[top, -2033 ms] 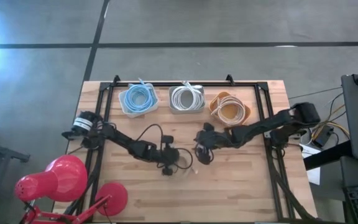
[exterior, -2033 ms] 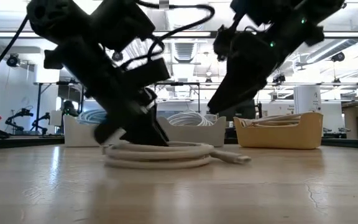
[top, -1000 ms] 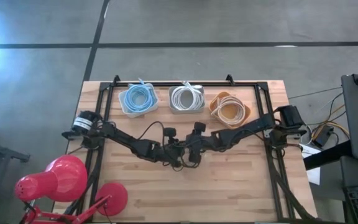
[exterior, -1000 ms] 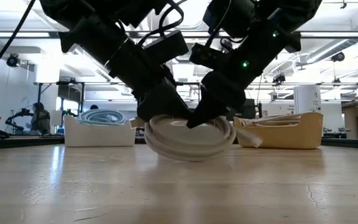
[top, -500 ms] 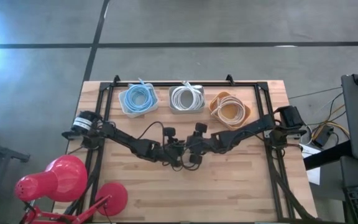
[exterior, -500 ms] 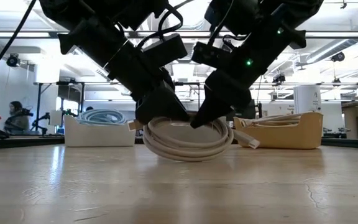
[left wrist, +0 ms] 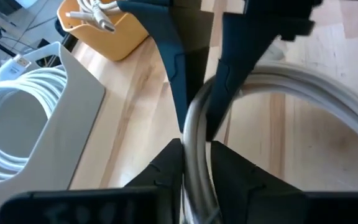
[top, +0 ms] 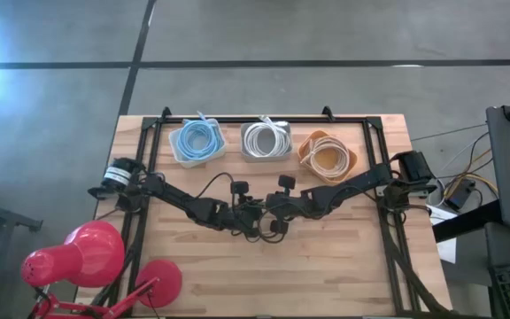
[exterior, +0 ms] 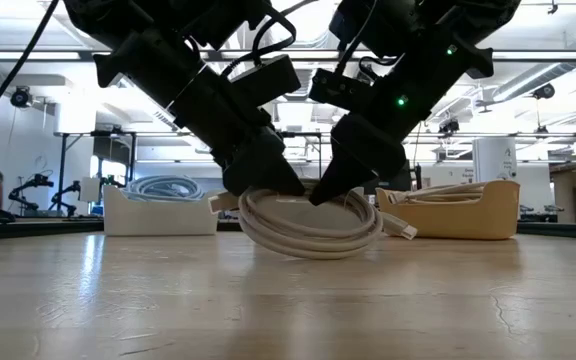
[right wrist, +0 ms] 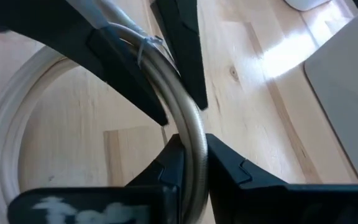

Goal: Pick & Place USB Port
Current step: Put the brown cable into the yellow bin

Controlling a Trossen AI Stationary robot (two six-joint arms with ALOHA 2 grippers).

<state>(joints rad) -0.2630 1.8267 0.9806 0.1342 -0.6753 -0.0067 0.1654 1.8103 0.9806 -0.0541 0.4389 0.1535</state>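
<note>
While both grip | left hand (exterior: 258,175), right hand (exterior: 343,178) clamped on cable coil (exterior: 308,225) | seemingly lifted; no legible writing

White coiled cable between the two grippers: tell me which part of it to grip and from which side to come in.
Grip the bundled strands at the rim of the white coiled cable, not the loose plug end. Come from above, fingers straddling the bundle. The coil is a flat ring, so its edge fits between narrow fingers. Both the left gripper and the right gripper hold it this way, side by side.
</note>
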